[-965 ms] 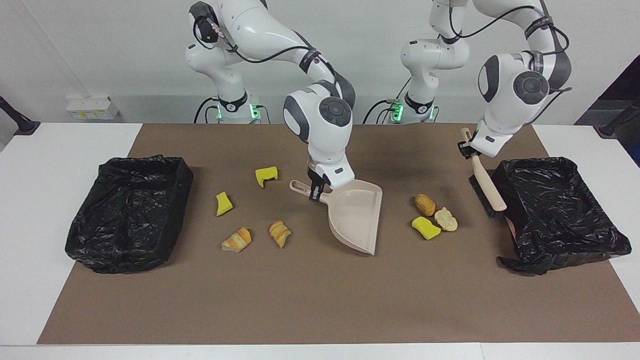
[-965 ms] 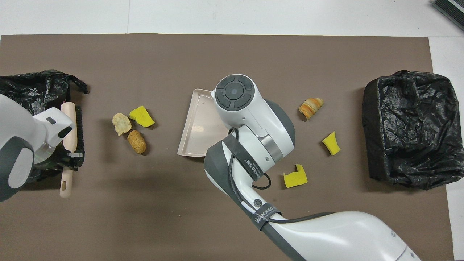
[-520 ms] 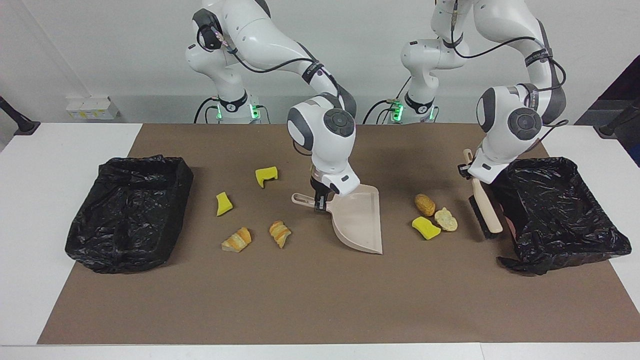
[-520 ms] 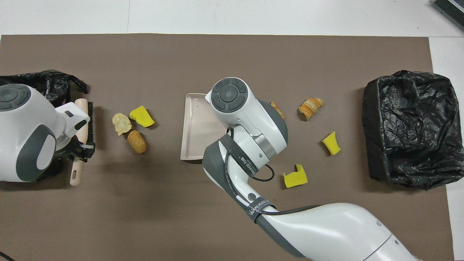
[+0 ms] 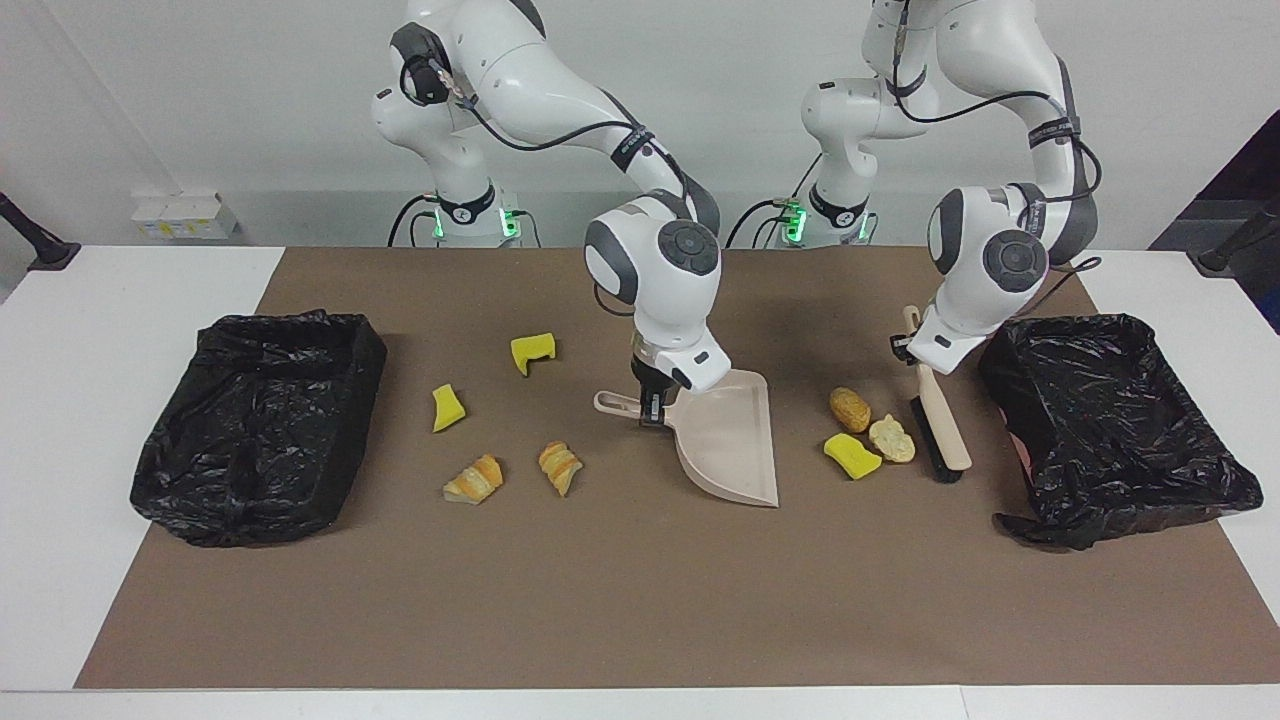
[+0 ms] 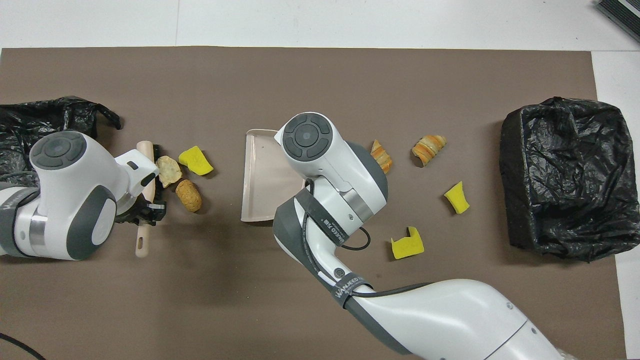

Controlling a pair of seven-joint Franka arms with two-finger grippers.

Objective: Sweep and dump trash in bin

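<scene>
Sponge [image 5: 532,350], a notched yellow chunk, is seen nearest the robots among the trash, toward the right arm's end of the table. At about the same depth, the left gripper [image 5: 912,347] is clamped on the handle of a beige brush [image 5: 937,415], whose dark bristles stand just beside a pale bread scrap [image 5: 891,438]. The right gripper [image 5: 650,404] is clenched on the handle of a beige dustpan [image 5: 732,440], which is set near the middle of the brown mat [image 5: 640,600], its open mouth turned toward the left arm's end. Next to the pale scrap, a brown bread roll [image 5: 849,408] and a yellow sponge piece [image 5: 851,455] are found between the brush and the dustpan. On the dustpan's handle side, a yellow wedge [image 5: 447,408] is seen, and farther out 2 croissant pieces [image 5: 474,479] [image 5: 559,466] lie side by side. At each end of the mat 1 bin lined with black plastic is placed: the bin by the brush [image 5: 1120,430] and the bin at the right arm's end [image 5: 258,420]. All 7 scraps are seen on the mat, outside the bins.
</scene>
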